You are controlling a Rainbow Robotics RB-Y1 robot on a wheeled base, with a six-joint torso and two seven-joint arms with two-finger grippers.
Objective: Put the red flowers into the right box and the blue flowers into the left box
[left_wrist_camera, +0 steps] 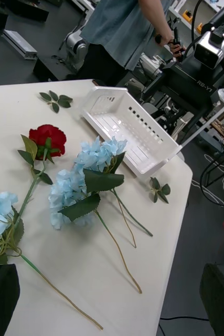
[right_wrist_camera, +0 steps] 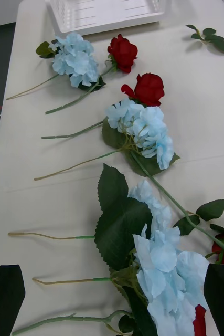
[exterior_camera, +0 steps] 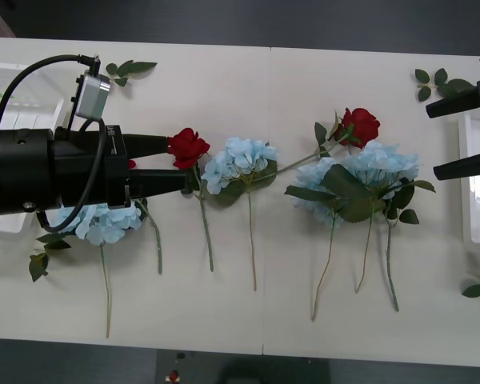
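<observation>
reach step: left hand (exterior_camera: 170, 166), fingers spread and empty, is high above the table; moving left, still open, comes next.

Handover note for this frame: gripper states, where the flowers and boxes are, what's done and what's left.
Left gripper: open, fingers high above the table, not gripping.
Right gripper: open, over the right box, holding nothing.
Red flowers: one rose mid-table, another rose right of centre on the table.
Blue flowers: hydrangeas at and a cluster at, all on the table.
Left box: at the far left edge.
Done: no flowers seen in either box.
Left: sort everything.
</observation>
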